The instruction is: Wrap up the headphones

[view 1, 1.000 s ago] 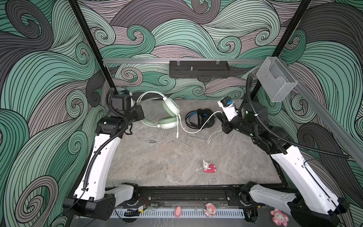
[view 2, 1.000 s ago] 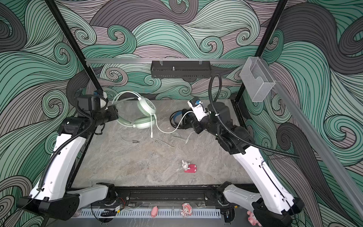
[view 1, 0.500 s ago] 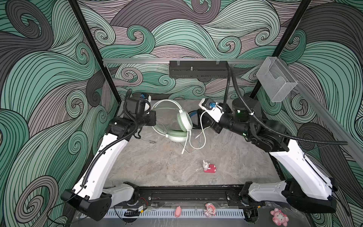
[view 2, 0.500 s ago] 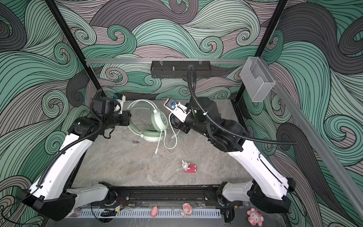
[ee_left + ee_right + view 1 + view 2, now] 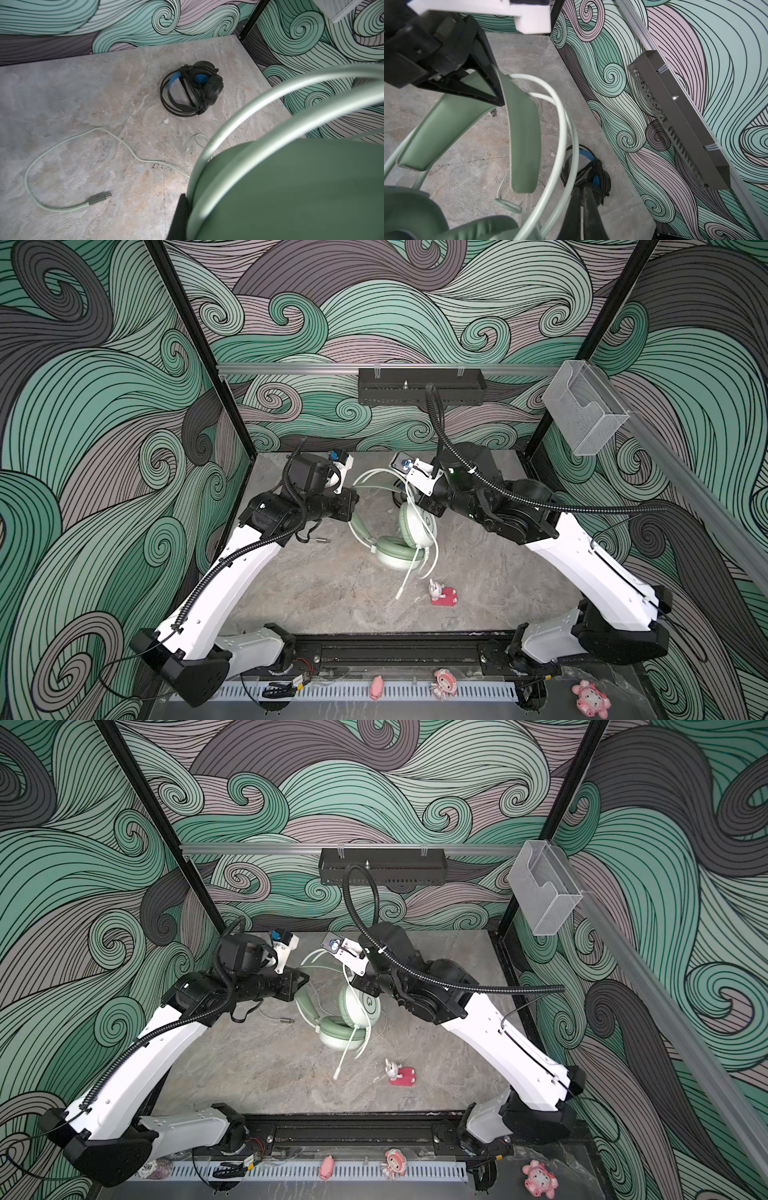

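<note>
Because the left claw (image 5: 301, 979) is clamped shut on the band of the pale mint-green over-ear headset (image 5: 399, 556) at mid grey stone-look tabletop (image 5: 332, 593), the right claw (image 5: 581, 193), pinched shut on its whitish cable (image 5: 133, 153), should lay snug, even turns, clear of the black corded headset (image 5: 191, 89) behind.

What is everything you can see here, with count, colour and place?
mint-green headphones: one, pale green, mid-table between both grippers
whitish cable: one, pale, trailing from them, plug on the table
black headphones: one, black with blue inside, back of table, cable wound round
bunny figurine: one, white on red base, front of table
pink toys: three, pink, front ledge
perforated tray: one, black, back rail
clear holder: one, transparent, right rail
table: one, grey marbled, underneath
left gripper: one, black fingers shut on the green headband
right gripper: one, black fingers shut on the whitish cable
</note>
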Controlling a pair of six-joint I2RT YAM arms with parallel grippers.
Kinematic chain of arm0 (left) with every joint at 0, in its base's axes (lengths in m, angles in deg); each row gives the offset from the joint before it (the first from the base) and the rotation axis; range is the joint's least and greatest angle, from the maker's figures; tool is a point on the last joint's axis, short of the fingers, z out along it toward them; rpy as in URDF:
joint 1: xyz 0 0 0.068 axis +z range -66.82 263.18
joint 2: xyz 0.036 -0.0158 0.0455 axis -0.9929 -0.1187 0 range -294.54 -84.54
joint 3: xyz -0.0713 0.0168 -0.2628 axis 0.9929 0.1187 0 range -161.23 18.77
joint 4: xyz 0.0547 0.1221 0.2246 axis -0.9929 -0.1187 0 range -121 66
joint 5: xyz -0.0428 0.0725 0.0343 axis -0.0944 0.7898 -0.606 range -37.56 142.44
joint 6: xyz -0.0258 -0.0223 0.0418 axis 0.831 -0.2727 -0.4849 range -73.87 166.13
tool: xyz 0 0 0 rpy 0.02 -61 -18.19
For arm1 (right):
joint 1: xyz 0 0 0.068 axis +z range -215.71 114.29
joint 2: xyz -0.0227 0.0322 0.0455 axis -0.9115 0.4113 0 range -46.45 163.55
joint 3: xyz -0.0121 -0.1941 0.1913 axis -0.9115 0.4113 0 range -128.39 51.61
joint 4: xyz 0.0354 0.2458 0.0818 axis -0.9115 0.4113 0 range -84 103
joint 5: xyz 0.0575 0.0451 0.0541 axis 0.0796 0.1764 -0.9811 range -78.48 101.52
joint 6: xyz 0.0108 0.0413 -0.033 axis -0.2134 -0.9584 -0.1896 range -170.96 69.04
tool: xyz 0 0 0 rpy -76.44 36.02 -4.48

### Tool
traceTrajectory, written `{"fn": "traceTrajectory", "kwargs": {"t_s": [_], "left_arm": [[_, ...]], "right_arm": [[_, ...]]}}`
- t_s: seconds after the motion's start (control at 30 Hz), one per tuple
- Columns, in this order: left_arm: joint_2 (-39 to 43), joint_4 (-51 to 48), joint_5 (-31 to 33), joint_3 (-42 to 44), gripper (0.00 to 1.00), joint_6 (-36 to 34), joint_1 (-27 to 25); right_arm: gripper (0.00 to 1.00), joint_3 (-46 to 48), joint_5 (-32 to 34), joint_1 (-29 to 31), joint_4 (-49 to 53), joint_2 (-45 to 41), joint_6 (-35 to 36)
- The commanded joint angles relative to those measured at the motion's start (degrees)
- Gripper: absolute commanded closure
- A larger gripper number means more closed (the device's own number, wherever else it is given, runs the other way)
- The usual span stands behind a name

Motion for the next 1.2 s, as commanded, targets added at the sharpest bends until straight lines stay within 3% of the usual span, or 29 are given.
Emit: {"fn": "traceTrajectory", "kwargs": {"t_s": [0.0,0.3,0.87,1.17], "left_arm": [[1.5,5.6,-6.6,0.8,1.00,5.2,-0.8],[1.2,7.2,-12.0,2.7,1.00,5.9,-1.7],[1.8,9.0,-18.5,4.5,1.00,4.7,-3.4],[3.5,11.4,-22.8,6.5,1.00,4.9,-3.3]], "right_arm": [[0.95,-1.6,4.2,0.3,0.8,0.2,-1.1],[0.85,-3.3,9.6,0.3,2.0,2.8,-2.5],[0.72,-3.7,14.4,-0.2,2.5,3.7,-4.8],[0.61,-4.0,15.3,-1.6,2.7,3.2,-5.9]]}}
